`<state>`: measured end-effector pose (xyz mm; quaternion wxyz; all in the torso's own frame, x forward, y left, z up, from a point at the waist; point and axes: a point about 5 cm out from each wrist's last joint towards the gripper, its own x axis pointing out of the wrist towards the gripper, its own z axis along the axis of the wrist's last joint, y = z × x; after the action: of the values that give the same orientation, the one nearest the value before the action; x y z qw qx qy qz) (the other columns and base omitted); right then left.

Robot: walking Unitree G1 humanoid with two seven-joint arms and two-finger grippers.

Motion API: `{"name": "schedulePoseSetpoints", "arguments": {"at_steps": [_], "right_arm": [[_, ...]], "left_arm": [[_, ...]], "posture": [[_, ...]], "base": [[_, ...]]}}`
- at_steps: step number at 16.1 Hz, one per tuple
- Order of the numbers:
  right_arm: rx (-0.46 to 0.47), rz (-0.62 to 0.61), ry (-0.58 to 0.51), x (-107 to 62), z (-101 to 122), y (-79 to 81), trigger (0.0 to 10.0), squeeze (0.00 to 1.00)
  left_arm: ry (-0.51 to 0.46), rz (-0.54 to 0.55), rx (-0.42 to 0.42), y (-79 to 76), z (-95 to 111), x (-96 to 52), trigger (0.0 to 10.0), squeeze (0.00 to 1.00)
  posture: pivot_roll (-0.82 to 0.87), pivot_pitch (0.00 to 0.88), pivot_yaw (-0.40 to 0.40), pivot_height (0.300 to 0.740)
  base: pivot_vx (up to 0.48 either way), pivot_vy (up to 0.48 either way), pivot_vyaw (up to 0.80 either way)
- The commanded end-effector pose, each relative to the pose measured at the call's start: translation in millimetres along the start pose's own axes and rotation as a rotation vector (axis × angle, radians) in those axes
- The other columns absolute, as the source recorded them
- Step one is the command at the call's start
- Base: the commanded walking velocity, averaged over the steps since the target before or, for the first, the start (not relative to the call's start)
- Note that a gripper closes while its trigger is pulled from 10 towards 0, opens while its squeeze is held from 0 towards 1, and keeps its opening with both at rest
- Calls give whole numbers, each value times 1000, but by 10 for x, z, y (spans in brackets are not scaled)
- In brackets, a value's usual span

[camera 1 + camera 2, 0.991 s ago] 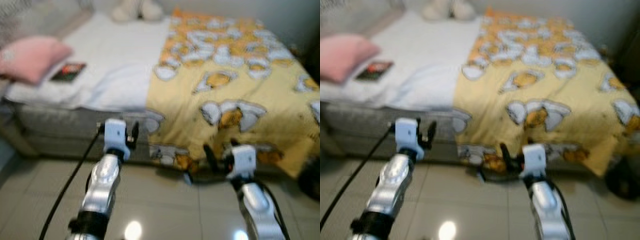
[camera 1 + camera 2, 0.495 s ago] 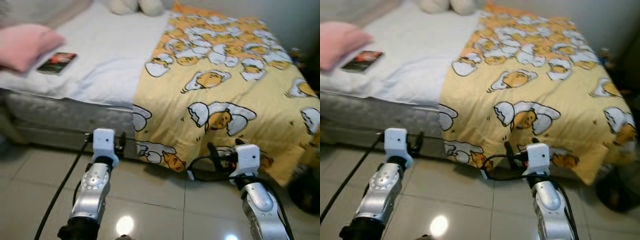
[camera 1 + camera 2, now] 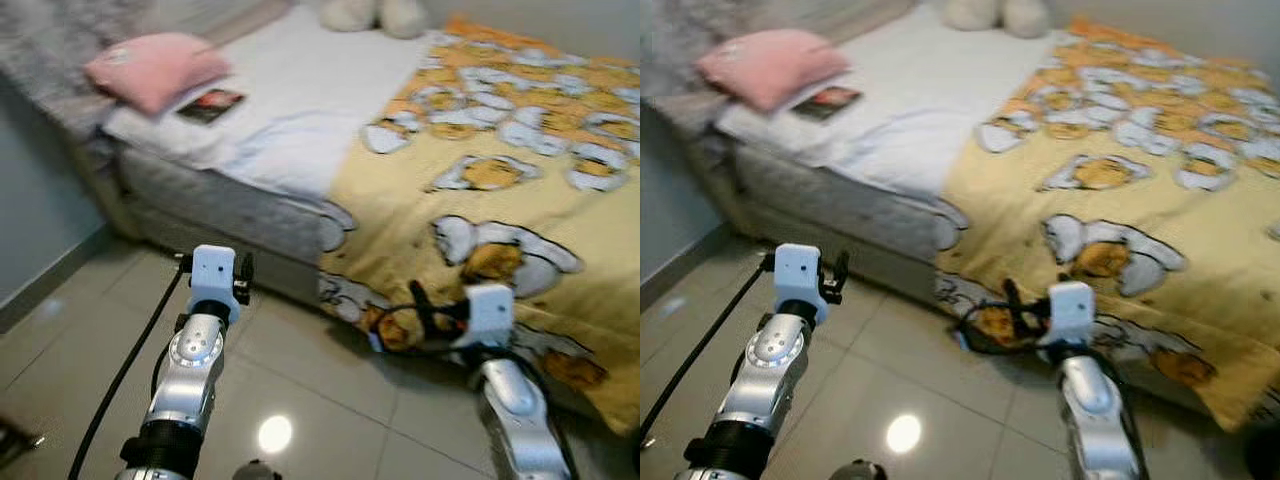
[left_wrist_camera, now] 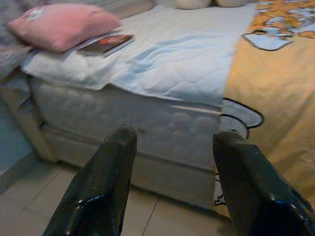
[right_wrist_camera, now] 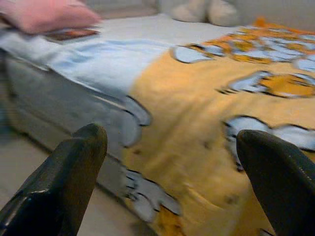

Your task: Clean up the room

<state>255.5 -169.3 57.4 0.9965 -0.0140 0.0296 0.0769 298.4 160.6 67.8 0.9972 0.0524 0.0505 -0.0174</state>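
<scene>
A bed stands ahead with a white sheet (image 3: 300,90) on its left half and a yellow cartoon-print blanket (image 3: 500,150) draped over its right half down to the floor. A pink pillow (image 3: 155,68) lies at the head, a book (image 3: 210,104) beside it, and a pale plush toy (image 3: 375,12) at the far edge. My left gripper (image 4: 174,142) is open and empty, held above the floor short of the mattress side (image 4: 147,132). Also open and empty, my right gripper (image 5: 172,142) faces the blanket's hanging edge.
A black cable (image 3: 395,320) loops in the air from my right gripper. A wall (image 3: 40,200) with a baseboard runs along the left. Glossy floor tiles (image 3: 300,400) spread between me and the bed. A small dark object (image 3: 15,440) lies bottom left.
The whole picture has shifted right, so the camera has turned left; the left wall has come into view. Both arms stay held out in front with fingers apart as before.
</scene>
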Motion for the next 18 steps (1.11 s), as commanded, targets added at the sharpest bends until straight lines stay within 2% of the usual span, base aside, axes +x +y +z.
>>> {"name": "schedulePoseSetpoints", "arguments": {"at_steps": [1,3,4,6,7,8,9,10,11,13,14,16,18], "right_arm": [[-1,-12,15,-6,-26,-53,10000,0],[0,-7,14,20,-22,-52,10000,0],[1,-6,16,28,-26,-51,10000,0],[4,-14,-2,43,17,-59,10000,0],[0,-32,-21,25,34,-89,10000,0],[8,-74,-77,-16,108,-159,10000,0],[0,-65,-87,-41,132,-166,10000,0],[-2,-63,-77,-54,116,-176,10000,0],[0,-60,-48,-61,58,-188,10000,0],[-4,-32,-22,-29,12,-154,10000,0],[-8,-20,-34,6,37,-119,10000,0],[-13,17,-33,43,45,-37,10000,0],[-15,32,-16,33,10,-10,10000,0]], "left_arm": [[3,-22,-2,-45,33,34,10000,0],[16,26,5,0,22,55,10000,0],[32,46,-25,23,-9,57,10000,0],[12,35,-34,52,-8,46,10000,0],[-16,7,-24,56,10,10,10000,0],[-62,-14,6,85,20,-91,10000,0],[-92,-16,-42,109,40,-169,10000,0],[-96,-15,-29,110,47,-187,10000,0],[-88,-1,-24,115,62,-160,10000,0],[-70,13,-65,116,106,-63,10000,0],[-100,-2,-52,87,182,-29,10000,0],[-72,31,-117,63,192,4,10000,0],[-54,57,-144,61,180,13,10000,0]], "posture": [[8,0,10,740],[7,0,14,740],[5,0,13,740],[-4,0,23,740],[-10,0,29,740],[-8,0,33,740],[-8,0,34,740],[-1,0,30,740],[21,0,18,740],[28,0,14,740],[31,0,11,740],[36,0,8,740],[35,0,10,740]], "base": [[0,-480,538],[0,-480,538],[0,-480,538],[0,-232,528],[0,0,519],[0,0,513],[0,0,506],[0,0,513],[0,0,506],[0,0,506],[0,0,506],[480,0,506],[480,0,509]]}}
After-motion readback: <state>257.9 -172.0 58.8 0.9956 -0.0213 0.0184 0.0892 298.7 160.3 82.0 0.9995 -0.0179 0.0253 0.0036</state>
